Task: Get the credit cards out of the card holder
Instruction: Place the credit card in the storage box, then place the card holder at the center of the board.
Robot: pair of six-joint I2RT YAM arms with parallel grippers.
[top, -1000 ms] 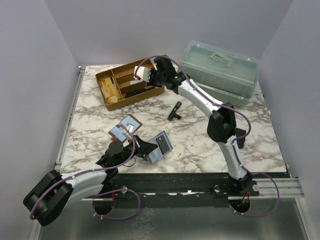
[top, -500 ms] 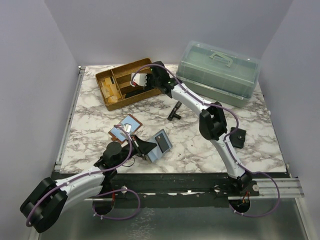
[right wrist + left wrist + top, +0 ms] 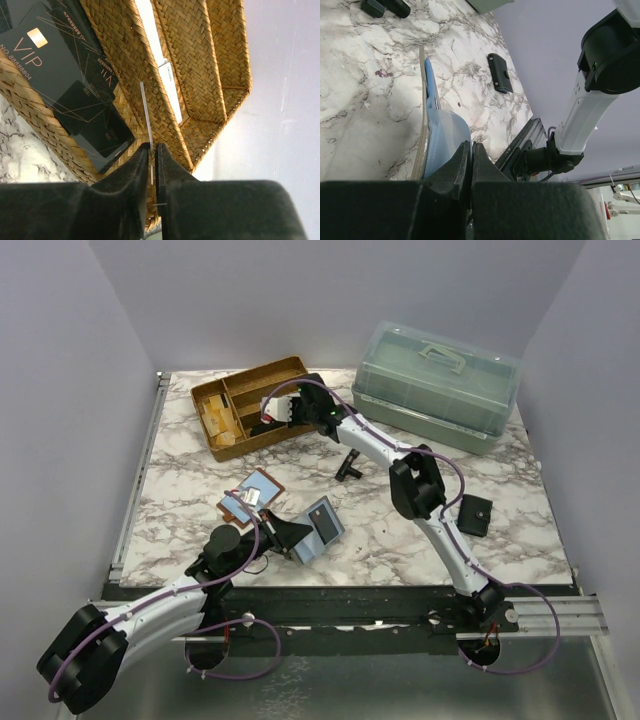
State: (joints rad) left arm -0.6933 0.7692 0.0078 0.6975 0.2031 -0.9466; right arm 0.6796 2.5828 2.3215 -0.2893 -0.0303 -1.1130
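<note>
- Top view: low and left of centre, the left tool [image 3: 290, 538] is clamped on the near corner of a blue-grey card holder [image 3: 320, 528], which stands at an angle on the tabletop [image 3: 400, 540].
- Just up and left of it, a brown-rimmed holder [image 3: 250, 496] lies spread flat, and its light-blue inside shows.
- In the upper left, the right tool [image 3: 283, 406] reaches over the wicker tray [image 3: 245, 375] with 1 pale credit card [image 3: 277, 403] at its tip.
- Left wrist view: the left tool [image 3: 471, 147] has its fingers pressed tight on the card holder [image 3: 437, 135]. The holder rises edge-on and bows slightly, so it looks soft and pliable, more a sleeve than a rigid case.
- Right wrist view: the right tool [image 3: 152, 147] is down to a narrow slit, and the credit card [image 3: 146, 117] stands edge-on in that slit above a divider of the wicker tray [image 3: 115, 50]. I cannot tell whether the pads press on it.
- Black VIP cards [image 3: 60, 65] lie in the compartment at the left of this view.
- Handling, as I judge it: each card is light, thin, stiff but springy, and slick on both faces.
- The best hold is a pinch across the flat faces at whichever short edge sticks out of the pocket, then a pull in line with the pocket.
- The soft holder needs pinning down meanwhile, or it will follow the card.
</note>
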